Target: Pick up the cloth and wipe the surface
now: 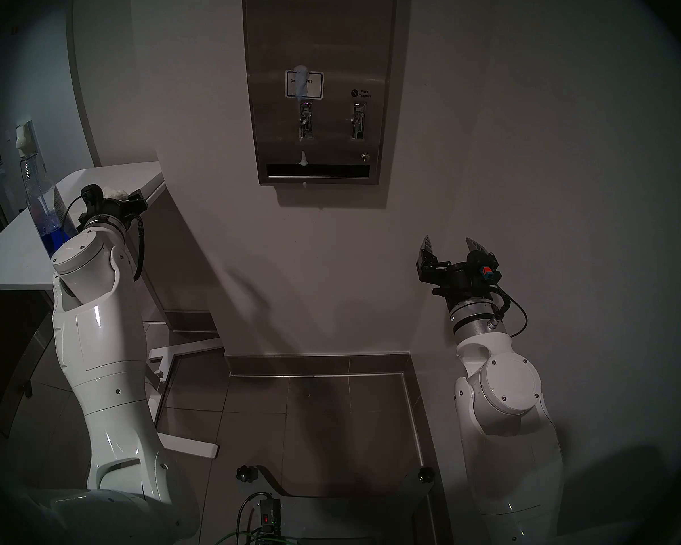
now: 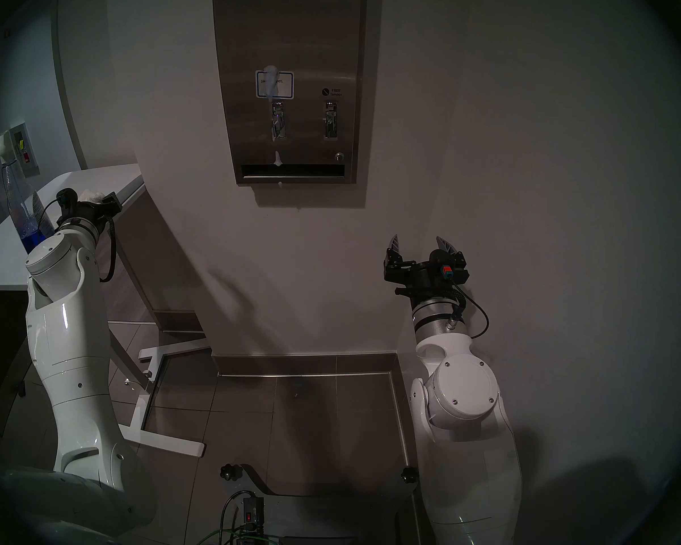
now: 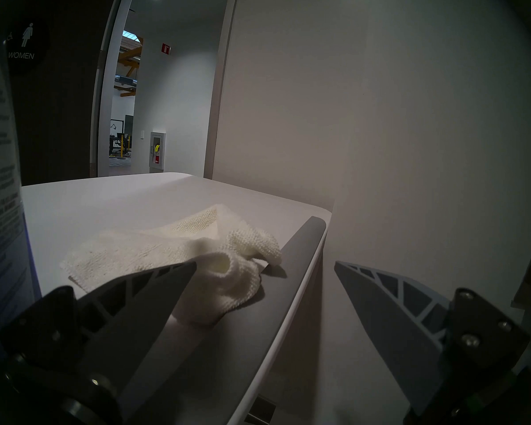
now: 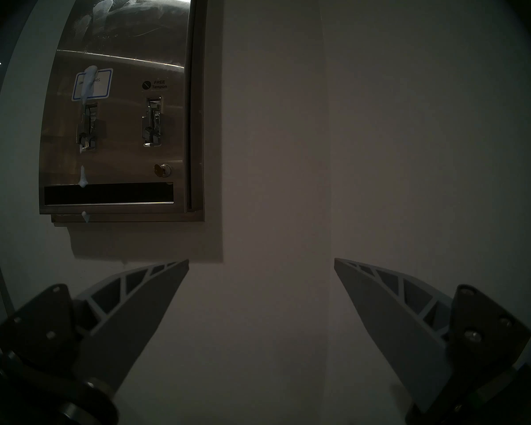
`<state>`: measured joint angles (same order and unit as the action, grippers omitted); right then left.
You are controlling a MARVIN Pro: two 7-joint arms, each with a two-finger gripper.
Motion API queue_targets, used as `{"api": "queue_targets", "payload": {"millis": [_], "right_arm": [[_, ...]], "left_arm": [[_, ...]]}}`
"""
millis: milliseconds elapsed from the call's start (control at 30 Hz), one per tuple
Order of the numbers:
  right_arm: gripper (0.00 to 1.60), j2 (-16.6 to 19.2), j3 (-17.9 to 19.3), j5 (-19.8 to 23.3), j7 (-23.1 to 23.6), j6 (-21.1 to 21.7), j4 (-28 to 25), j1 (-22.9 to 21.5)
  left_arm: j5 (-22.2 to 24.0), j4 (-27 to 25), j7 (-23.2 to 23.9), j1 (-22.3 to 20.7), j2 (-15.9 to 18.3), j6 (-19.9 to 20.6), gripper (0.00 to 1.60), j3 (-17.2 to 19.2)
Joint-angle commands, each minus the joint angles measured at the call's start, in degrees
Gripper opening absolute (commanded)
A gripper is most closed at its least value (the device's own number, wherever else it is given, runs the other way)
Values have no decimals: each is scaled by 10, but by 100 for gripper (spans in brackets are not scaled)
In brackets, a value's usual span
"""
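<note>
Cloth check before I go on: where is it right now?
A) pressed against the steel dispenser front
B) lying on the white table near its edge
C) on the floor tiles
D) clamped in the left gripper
B: in the left wrist view the cloth lies crumpled on the white table by its edge, with the left gripper open and not closed on it.

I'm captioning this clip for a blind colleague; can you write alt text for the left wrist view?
An off-white waffle cloth lies rumpled near the edge of a white table, with the left gripper close behind it, jaws wide apart and holding nothing. Beyond stand a grey wall and an open doorway.
</note>
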<state>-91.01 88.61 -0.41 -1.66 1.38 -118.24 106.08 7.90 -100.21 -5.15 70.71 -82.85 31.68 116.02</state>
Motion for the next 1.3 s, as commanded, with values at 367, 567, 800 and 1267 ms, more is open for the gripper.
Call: {"api": "queue_targets", "payload": {"millis": [367,567,800,1267], "right_arm": [[160,0,0,0,0,-4,-20,-9],[160,0,0,0,0,-4,-20,-9],[160,0,0,0,0,-4,-20,-9],[160,0,0,0,0,-4,-19,-9]], "left_arm": [[1,30,-15,-54,28,-4,160,9],[2,51,-18,-61,37,-3,160,7],[7,58,-4,-57,46,-9,148,3],[27,35,31,-47,45,-42,0,3]]}}
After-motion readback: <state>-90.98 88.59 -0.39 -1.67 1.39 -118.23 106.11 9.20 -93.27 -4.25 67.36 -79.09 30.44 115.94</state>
